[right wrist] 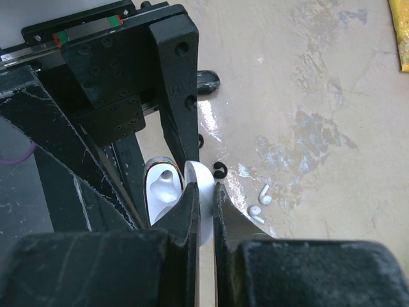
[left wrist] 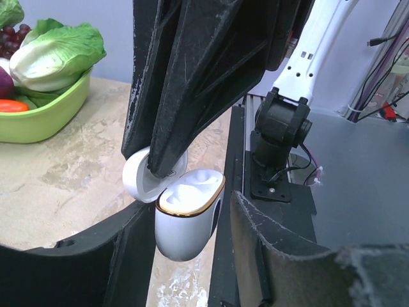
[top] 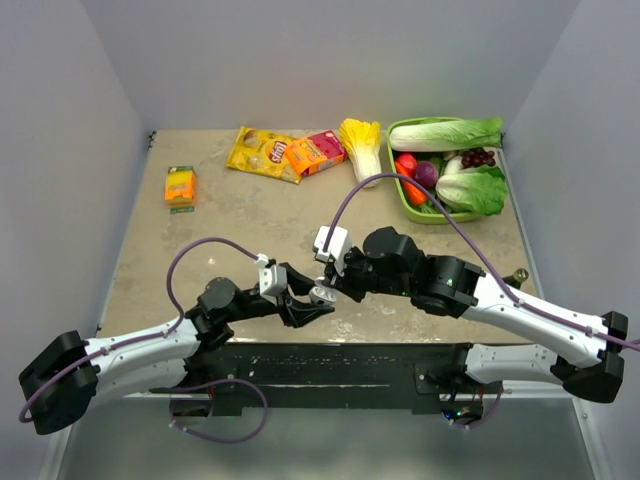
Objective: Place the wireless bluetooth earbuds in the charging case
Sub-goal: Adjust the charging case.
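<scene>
A white charging case (left wrist: 187,220) with a gold rim hangs above the table, its lid (right wrist: 203,192) swung open and its moulded wells empty. My right gripper (right wrist: 204,195) is shut on that lid from above. My left gripper (left wrist: 192,214) stands open around the case body, which rests against its left finger (left wrist: 124,256); a gap shows on the other side. Two white wireless bluetooth earbuds (right wrist: 265,194) (right wrist: 255,215) lie loose on the table beside the case. In the top view both grippers (top: 308,304) (top: 328,289) meet at the case (top: 321,295), near the table's front edge.
A black oval case (right wrist: 208,81) and small black curved bits (right wrist: 219,169) lie near the front rail (top: 330,365). A green basket (top: 412,205) of vegetables stands at the back right. A yellow snack bag (top: 262,153), an orange box (top: 315,152) and a small orange pack (top: 181,186) lie at the back.
</scene>
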